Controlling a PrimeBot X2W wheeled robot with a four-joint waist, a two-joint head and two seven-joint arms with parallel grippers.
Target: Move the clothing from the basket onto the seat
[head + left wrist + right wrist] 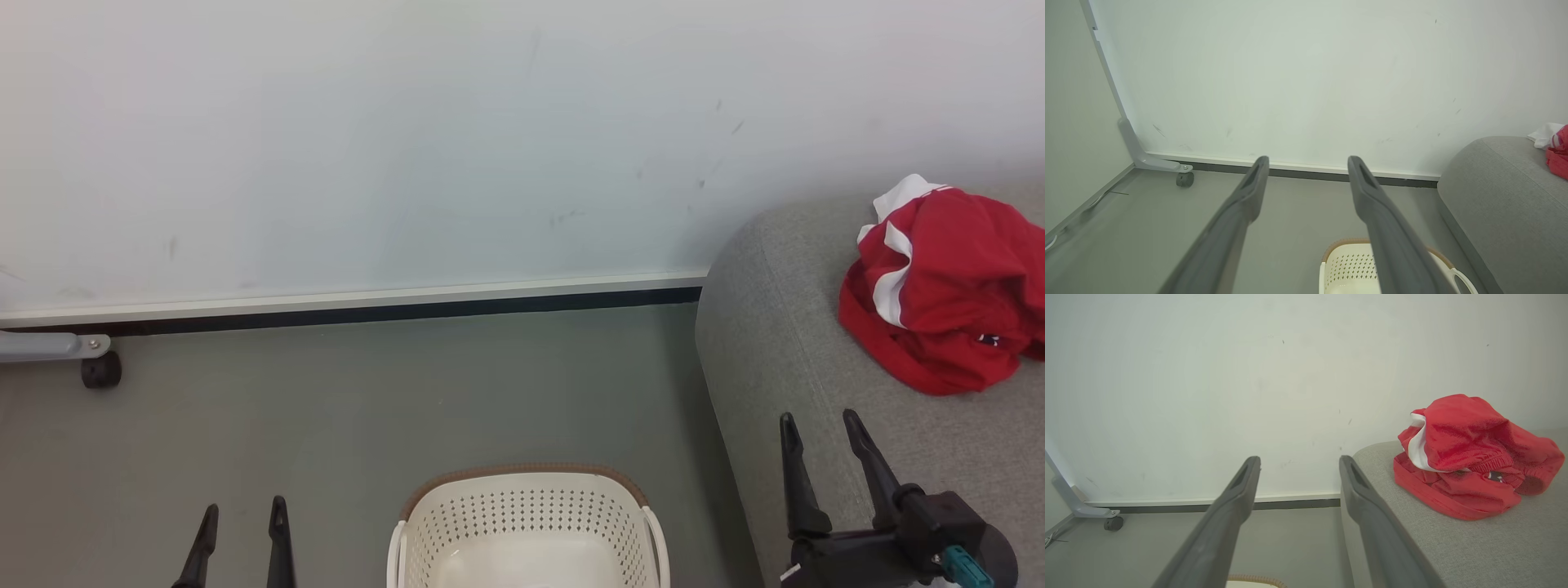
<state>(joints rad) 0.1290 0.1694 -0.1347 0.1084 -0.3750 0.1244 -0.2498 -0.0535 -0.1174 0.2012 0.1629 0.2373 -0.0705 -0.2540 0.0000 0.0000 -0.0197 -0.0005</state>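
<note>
One big white wall [408,147] stands behind the basket [531,514], and grey floor [326,408] lies around it. Just beside the basket, on its right, is the grey seat [784,351]. The red and white clothing [947,286] lies in a heap on the seat, well apart from the basket. The right gripper [818,416] hangs over the seat, right of the basket, its two fingers spread with nothing between them. The left gripper [245,505] is left of the basket, fingers spread too, holding nothing. Far left of the basket sits a small black wheel [101,370].
</note>
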